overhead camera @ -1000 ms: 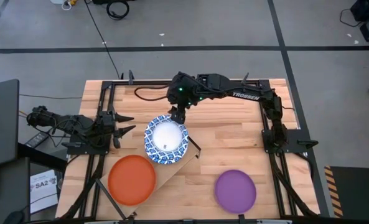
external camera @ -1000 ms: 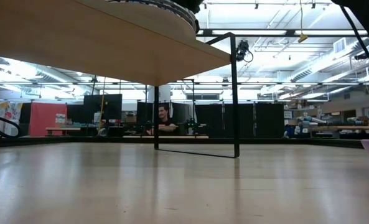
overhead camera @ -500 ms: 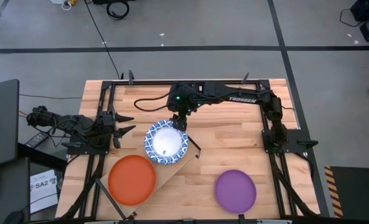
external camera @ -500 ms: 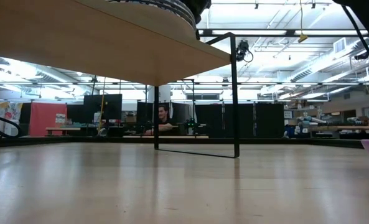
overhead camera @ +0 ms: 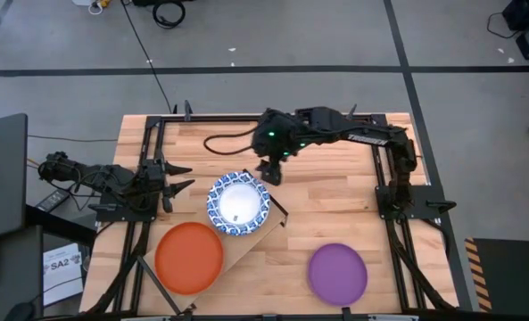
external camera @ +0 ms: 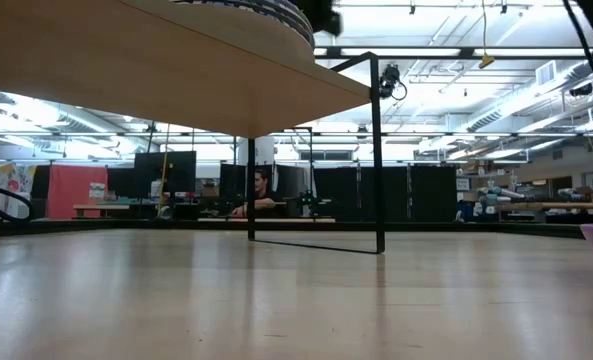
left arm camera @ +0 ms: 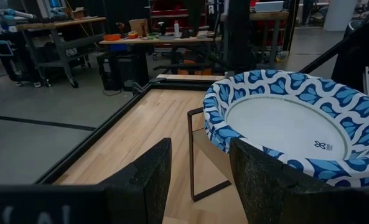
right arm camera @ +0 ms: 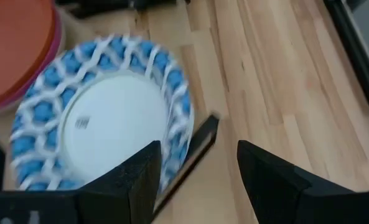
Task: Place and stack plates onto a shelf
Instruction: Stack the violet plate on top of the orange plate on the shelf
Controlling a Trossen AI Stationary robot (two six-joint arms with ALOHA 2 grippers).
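The blue-and-white plate (overhead camera: 238, 203) and the orange plate (overhead camera: 188, 257) are sitting on the shelf (overhead camera: 262, 235), the orange one seemingly over a magenta rim, so stacking is partly done. The purple plate (overhead camera: 338, 272) is lying on the table (overhead camera: 335, 192) well apart, waiting to be shelved. The right gripper (overhead camera: 268, 174) is hovering just beyond the patterned plate with fingers spread and empty, while the left gripper (overhead camera: 177, 176) is waiting at the table's left edge, also open.

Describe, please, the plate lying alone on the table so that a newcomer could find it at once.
Start from the slatted wooden table and look past the light wood shelf on thin black legs, towards the right arm's side. On the bare table top lies a plain round purple plate, the only plate off the shelf and the only purple one.
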